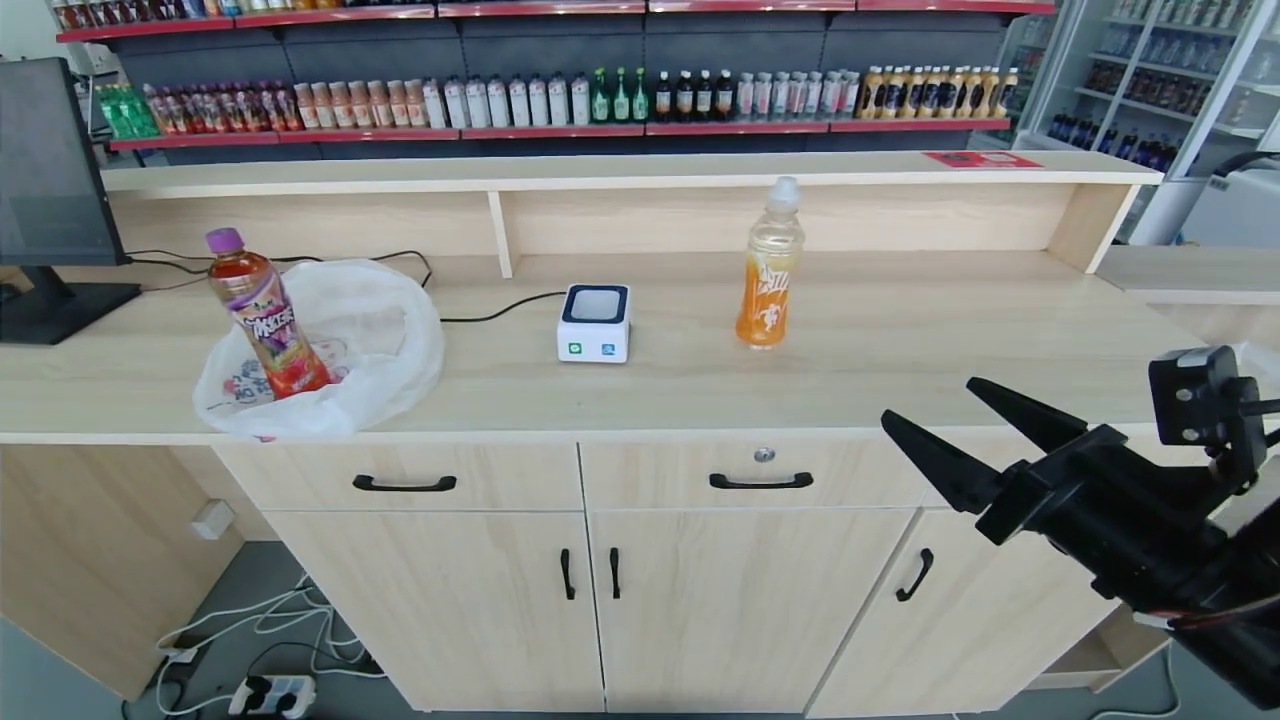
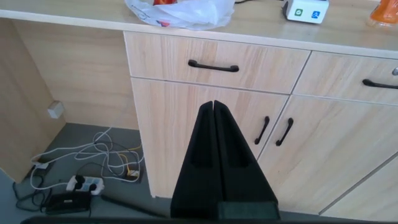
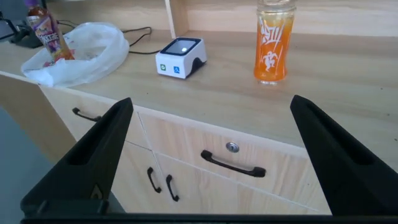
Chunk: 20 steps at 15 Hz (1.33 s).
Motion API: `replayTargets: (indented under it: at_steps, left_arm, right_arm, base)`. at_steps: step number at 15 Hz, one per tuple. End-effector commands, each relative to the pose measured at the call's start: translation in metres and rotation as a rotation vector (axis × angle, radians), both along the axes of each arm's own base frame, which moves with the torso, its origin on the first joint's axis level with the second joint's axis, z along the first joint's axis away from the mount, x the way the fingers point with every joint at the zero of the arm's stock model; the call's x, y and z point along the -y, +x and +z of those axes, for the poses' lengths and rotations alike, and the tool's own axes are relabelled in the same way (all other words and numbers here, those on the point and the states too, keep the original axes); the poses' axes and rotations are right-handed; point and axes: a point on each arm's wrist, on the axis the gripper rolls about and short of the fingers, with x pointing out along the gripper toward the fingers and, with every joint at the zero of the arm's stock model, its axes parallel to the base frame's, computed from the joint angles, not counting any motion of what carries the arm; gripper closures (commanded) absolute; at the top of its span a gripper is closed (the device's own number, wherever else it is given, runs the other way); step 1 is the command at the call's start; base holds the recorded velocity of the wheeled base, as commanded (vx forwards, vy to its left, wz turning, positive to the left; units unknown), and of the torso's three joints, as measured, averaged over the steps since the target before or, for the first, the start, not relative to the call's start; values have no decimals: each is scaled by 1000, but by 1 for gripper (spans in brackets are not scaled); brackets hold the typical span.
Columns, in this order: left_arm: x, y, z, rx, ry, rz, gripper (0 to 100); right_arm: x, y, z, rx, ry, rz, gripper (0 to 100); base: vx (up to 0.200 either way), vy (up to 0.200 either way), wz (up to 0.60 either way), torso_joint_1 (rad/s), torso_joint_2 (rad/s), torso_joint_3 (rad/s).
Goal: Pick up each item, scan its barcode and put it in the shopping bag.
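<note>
Black fingers of our right gripper (image 1: 928, 400) spread wide at near right, before the counter (image 1: 900, 380). Our left gripper (image 2: 213, 107) is pressed closed, low before the cabinet doors (image 2: 186, 137). Farther, a purple-capped bottle (image 1: 262, 315) stands in the shopping bag (image 1: 395, 345) at left. The scanner (image 1: 594, 322) sits mid-counter, with an orange bottle (image 1: 770, 270) upright to its right.

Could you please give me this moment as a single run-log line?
red bottle: standing in bag | orange bottle: upright on counter, right of scanner | right gripper: open, empty, before counter | left gripper: shut, empty
</note>
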Motion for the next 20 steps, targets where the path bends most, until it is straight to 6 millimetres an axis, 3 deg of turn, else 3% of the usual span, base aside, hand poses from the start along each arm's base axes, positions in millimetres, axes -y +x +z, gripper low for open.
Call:
replayTargets:
  at_steps: [1, 6, 7, 9, 14, 20]
  left_arm:
    - [0, 0, 0, -1, 0, 1, 100]
    - [0, 0, 0, -1, 0, 2, 100]
    - [0, 0, 0, -1, 1, 2, 100]
    - [0, 0, 0, -1, 1, 2, 100]
    - [0, 0, 0, -1, 0, 2, 100]
    - [0, 0, 0, -1, 0, 1, 100]
  right_arm:
    - [-1, 10, -2, -7, 0, -11, 0]
    - [-8, 46, 6, 15, 83, -50, 0]
    - [-13, 62, 10, 42, 93, -46, 0]
    - [-18, 74, 8, 48, 89, -47, 0]
    - [-24, 93, -11, 48, -20, -63, 0]
    - [-42, 137, -28, 100, -88, -74, 0]
  base:
    - [0, 0, 0, 0, 0, 0]
    - [0, 0, 0, 0, 0, 0]
    - [200, 0, 0, -17, -2, 2]
    - [200, 0, 0, -2, 2, 0]
    - [80, 0, 0, -1, 0, 2]
    - [0, 0, 0, 0, 0, 0]
